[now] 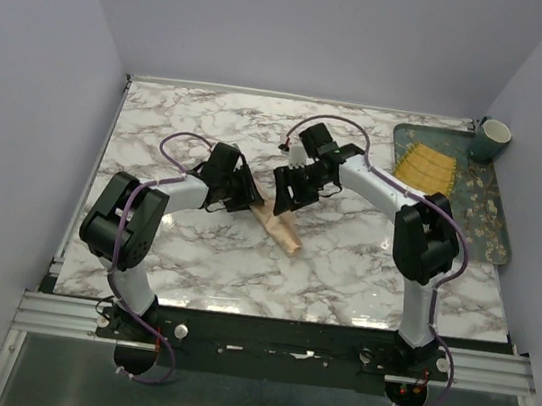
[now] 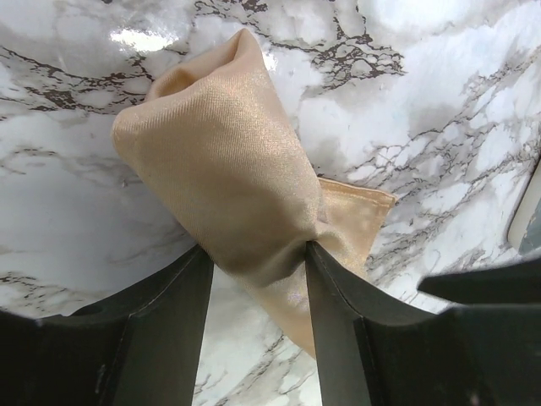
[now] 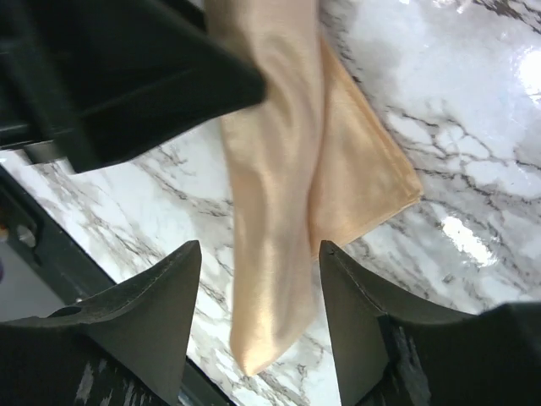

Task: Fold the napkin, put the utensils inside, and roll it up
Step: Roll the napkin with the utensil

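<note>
The peach napkin [image 1: 282,230] lies rolled into a thick tube on the marble, just ahead of the middle. In the left wrist view the napkin roll [image 2: 220,161] runs away from my left gripper [image 2: 254,249], whose two fingertips press into its middle, denting the cloth. A flat corner of the cloth sticks out to the right. My left gripper [image 1: 246,198] sits at the roll's middle. My right gripper [image 1: 285,193] hovers open over the roll's front half. Its fingers straddle the napkin [image 3: 270,211] with marble showing on both sides of the right gripper [image 3: 258,245]. The utensils are hidden.
A patterned tray [image 1: 497,215] lies at the table's right edge, holding a yellow checked cloth [image 1: 425,164] and a green mug [image 1: 489,140]. The left gripper's black body [image 3: 127,68] crowds the right wrist view at top left. Both grippers stand close together.
</note>
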